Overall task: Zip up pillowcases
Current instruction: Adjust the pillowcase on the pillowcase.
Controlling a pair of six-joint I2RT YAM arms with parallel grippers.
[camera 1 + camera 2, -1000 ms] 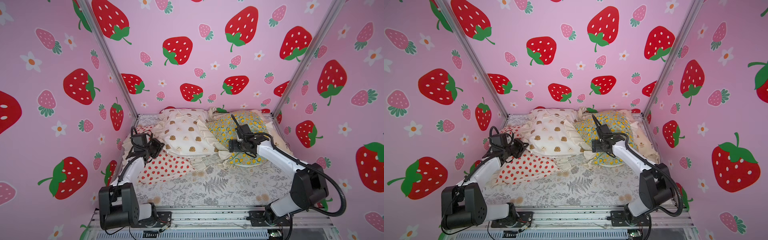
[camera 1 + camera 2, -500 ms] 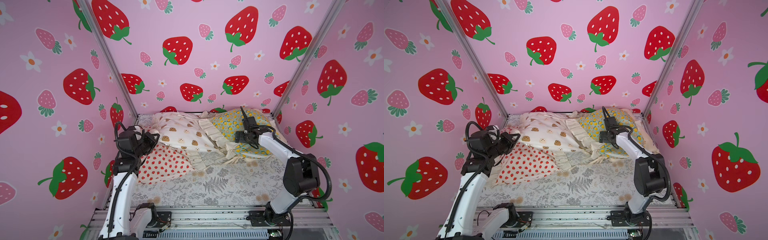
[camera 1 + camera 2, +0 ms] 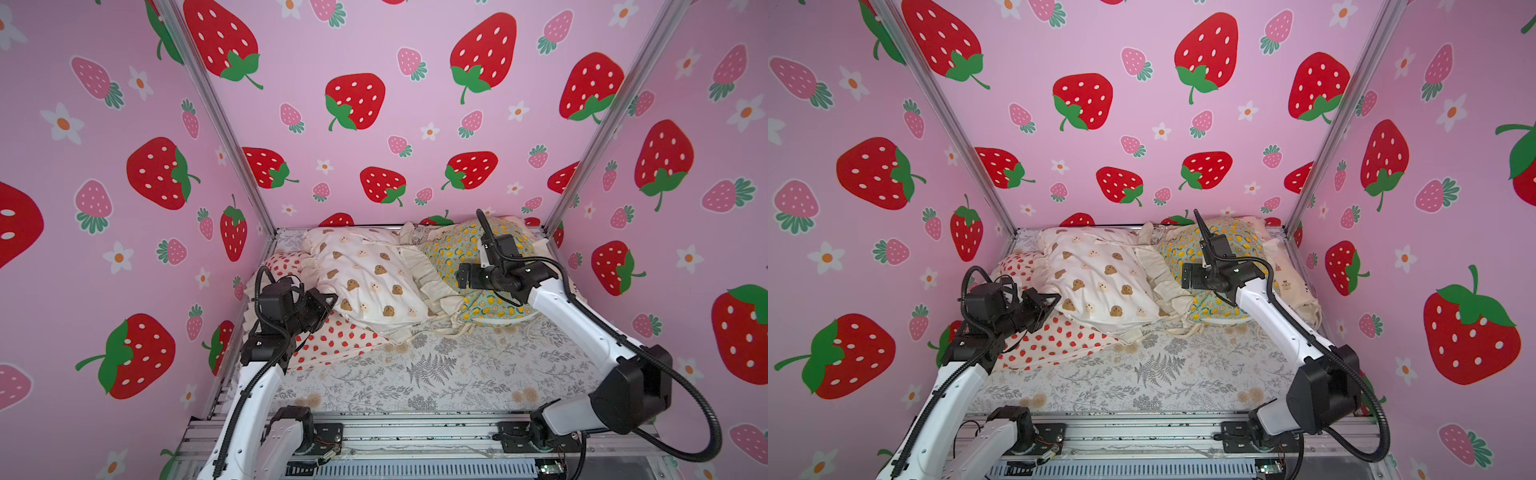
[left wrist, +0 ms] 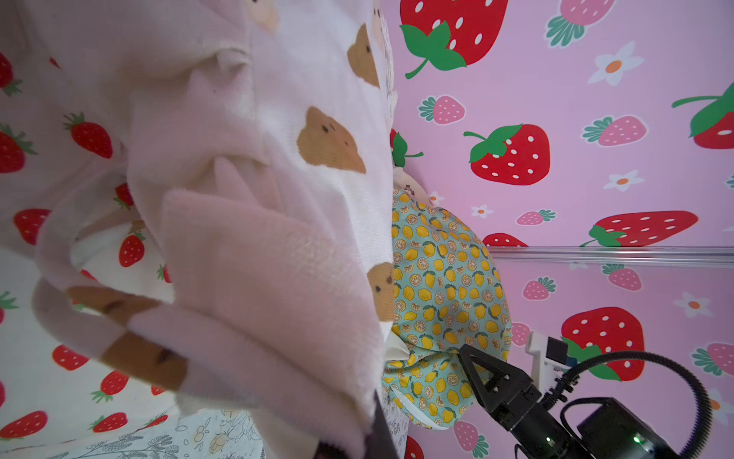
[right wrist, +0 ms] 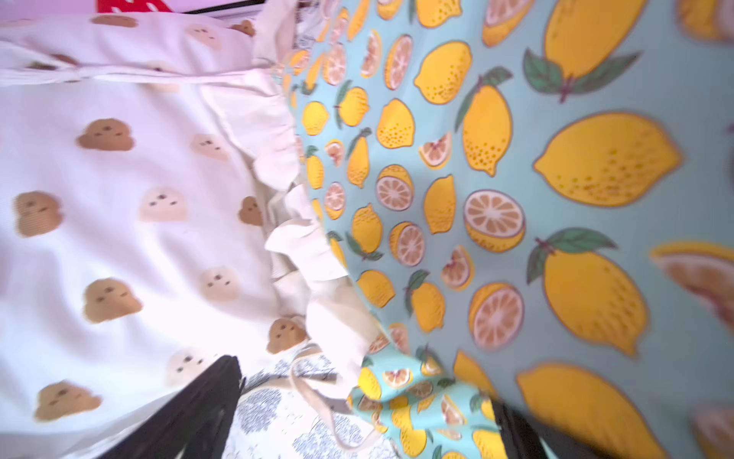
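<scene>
- While no zipper is showing clearly in any view, the number of closed cases is proving unreadable; the task is judged to be under way, not finished.
- Bear-head pillowcase (image 3: 365, 282) is lying at centre back, overlapping the strawberry pillowcase (image 3: 345, 338) beneath it and pressing against the cream ruffle (image 3: 430, 276) that is edging the lemon pillowcase (image 3: 442, 253).
- Left gripper (image 3: 332, 297) is sitting with jaws shut at the near corner of the bear-head pillowcase. In the left wrist view the cloth is bunching down into the jaws, so it is judged to be pinching that edge.
- Right gripper (image 3: 460, 276) is hovering over the ruffled edge of the lemon pillowcase with jaws spread wide. In the right wrist view a folded lemon corner is lying between the fingers (image 5: 198, 405), and nothing is being gripped.
- Small-bear pillowcase (image 3: 1287, 286) is lying behind the right arm, mostly hidden, and neither gripper is touching it.
- All four cases are resting on the fern-print sheet (image 3: 436, 365).
- Judgement: work is centring on the bear-head case, with one edge pinned. Finding its slider and drawing it along are lying ahead, and the other three cases are waiting to be checked.
</scene>
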